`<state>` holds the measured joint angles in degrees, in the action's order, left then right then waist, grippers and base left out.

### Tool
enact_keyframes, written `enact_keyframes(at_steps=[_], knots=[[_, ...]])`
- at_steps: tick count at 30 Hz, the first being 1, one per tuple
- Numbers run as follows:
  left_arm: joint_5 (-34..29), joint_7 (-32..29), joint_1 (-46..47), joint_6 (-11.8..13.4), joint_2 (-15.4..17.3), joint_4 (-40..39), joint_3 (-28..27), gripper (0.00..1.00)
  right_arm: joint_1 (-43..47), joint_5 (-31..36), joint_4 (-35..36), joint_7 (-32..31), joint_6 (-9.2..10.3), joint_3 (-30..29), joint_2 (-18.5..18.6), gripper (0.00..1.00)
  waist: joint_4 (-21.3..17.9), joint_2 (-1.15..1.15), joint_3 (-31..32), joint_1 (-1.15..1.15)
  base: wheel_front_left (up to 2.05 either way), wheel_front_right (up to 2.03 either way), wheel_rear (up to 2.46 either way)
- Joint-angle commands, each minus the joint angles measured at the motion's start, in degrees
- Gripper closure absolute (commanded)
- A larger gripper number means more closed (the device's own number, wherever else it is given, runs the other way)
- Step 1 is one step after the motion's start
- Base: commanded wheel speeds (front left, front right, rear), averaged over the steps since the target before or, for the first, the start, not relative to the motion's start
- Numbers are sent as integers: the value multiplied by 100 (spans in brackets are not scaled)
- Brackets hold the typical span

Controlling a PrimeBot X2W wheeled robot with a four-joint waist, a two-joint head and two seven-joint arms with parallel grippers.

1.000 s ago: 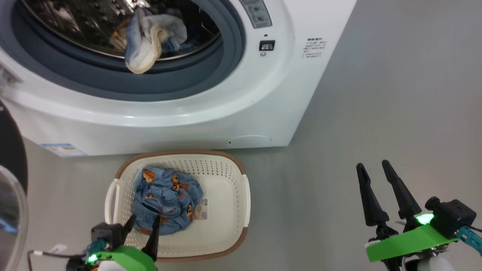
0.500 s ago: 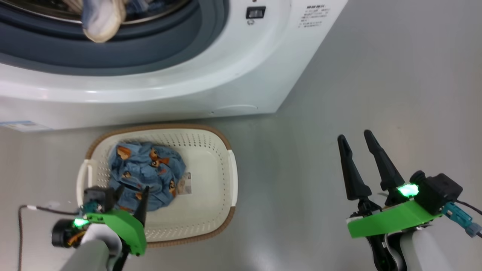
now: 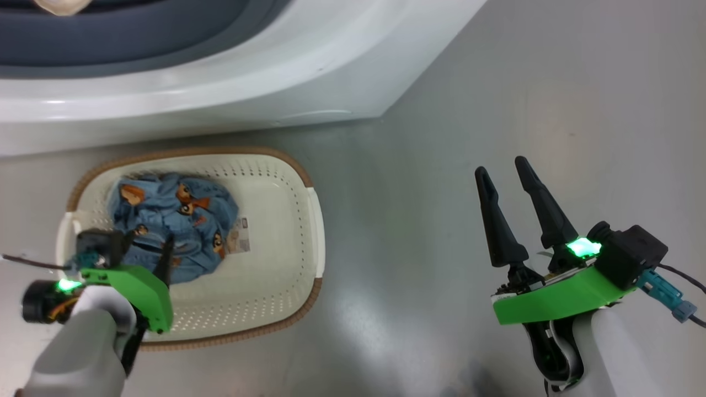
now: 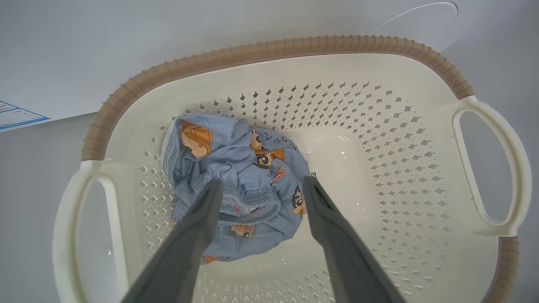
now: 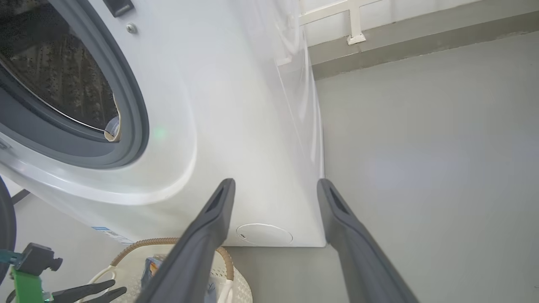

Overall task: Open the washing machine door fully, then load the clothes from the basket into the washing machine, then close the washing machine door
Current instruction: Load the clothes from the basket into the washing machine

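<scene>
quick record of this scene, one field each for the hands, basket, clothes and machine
left hand: open, pointed down at the blue garment in the basket
right hand: open, empty, above the floor
basket: on the floor before the washing machine
blue garment: bunched in the basket's left half
washing machine: opening uncovered, cream cloth at its gasket

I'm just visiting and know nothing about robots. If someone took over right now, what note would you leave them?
Left hand: open over the blue garment in the basket, not gripping it.
Right hand: open, empty, over the floor beside the washing machine.
Done: door open; a cream garment lies at the machine's opening.
To do: grasp the blue garment, load it, close the door.
</scene>
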<state>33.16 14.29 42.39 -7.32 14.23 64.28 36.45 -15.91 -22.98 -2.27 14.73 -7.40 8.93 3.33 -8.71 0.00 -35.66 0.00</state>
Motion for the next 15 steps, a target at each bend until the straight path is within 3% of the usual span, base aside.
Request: enact_keyframes(at_steps=[1,15], knots=[[95,69,90,-16,256,15,-67,0,-25,-27,166,27,-9,186,-44,0,-129,0,-235,0,0,0,0],[616,-62,560,-16,659,334,566,0,-282,-110,264,27,-9,454,-45,0,-363,0,-778,0,0,0,0]])
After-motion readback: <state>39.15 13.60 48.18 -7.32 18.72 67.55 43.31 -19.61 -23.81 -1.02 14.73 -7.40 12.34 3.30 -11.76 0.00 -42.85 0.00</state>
